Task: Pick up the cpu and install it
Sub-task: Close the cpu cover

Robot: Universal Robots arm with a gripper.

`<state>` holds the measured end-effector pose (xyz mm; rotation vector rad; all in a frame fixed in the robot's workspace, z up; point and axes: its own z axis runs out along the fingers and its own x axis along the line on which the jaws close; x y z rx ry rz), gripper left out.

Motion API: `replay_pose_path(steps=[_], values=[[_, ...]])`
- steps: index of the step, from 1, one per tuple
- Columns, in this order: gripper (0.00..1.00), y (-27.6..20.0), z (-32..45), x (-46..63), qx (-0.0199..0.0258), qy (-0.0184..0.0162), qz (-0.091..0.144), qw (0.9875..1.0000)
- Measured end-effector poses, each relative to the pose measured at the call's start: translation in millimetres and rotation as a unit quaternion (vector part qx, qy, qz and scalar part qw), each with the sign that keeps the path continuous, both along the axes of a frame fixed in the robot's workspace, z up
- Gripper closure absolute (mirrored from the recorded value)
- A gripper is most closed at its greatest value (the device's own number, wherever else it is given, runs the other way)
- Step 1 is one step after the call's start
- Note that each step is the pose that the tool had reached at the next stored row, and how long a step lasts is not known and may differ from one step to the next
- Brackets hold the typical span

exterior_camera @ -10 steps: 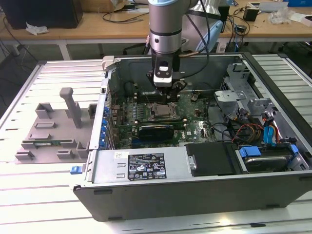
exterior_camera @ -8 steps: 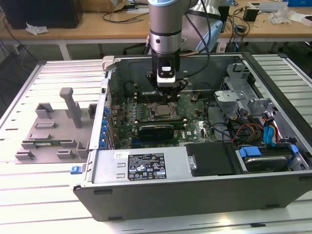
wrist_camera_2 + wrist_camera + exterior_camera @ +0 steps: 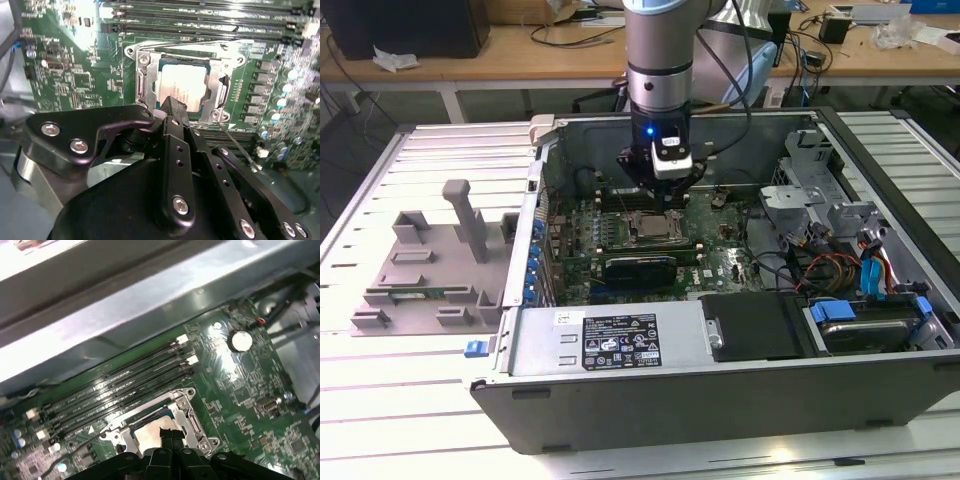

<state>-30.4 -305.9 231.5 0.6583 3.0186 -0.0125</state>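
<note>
The grey, cylindrical metal robot arm (image 3: 658,45) enters the exterior view at 12 o'clock and hangs straight down, its banded silver-and-black wrist (image 3: 658,100) vertical. A small blue light (image 3: 648,131) glows at the wrist's 6 o'clock end. Below it, the black two-fingered metal gripper (image 3: 663,200) points straight down. In both wrist views its black, screw-studded linkage bars (image 3: 175,165) converge toward the tips. The two fingers (image 3: 163,433) lie pressed together, with a thin seam between them.
</note>
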Motion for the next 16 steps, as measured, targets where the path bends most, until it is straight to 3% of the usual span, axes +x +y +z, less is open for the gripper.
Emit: replay_pose_path(steps=[3, 6, 7, 9, 11, 12, 16], values=[[0.89, 0.0, -0.8, 0.0, -0.0057, 0.0017, 0.033, 0.9994], [0.89, 0.0, -1.3, 0.0, -0.0258, 0.0068, 0.073, 0.9970], [0.89, 0.0, -2.5, 0.0, -0.0280, 0.0082, 0.093, 0.9952], [0.89, 0.0, -3.8, 0.0, -0.0281, 0.0078, 0.112, 0.9933], [0.89, 0.0, -5.1, 0.0, -0.0283, 0.0073, 0.134, 0.9906], [0.89, 0.0, -5.5, 0.0, -0.0287, 0.0068, 0.155, 0.9875], [0.89, 0.0, -6.0, -1.0, -0.0282, 0.0063, 0.156, 0.9874]])
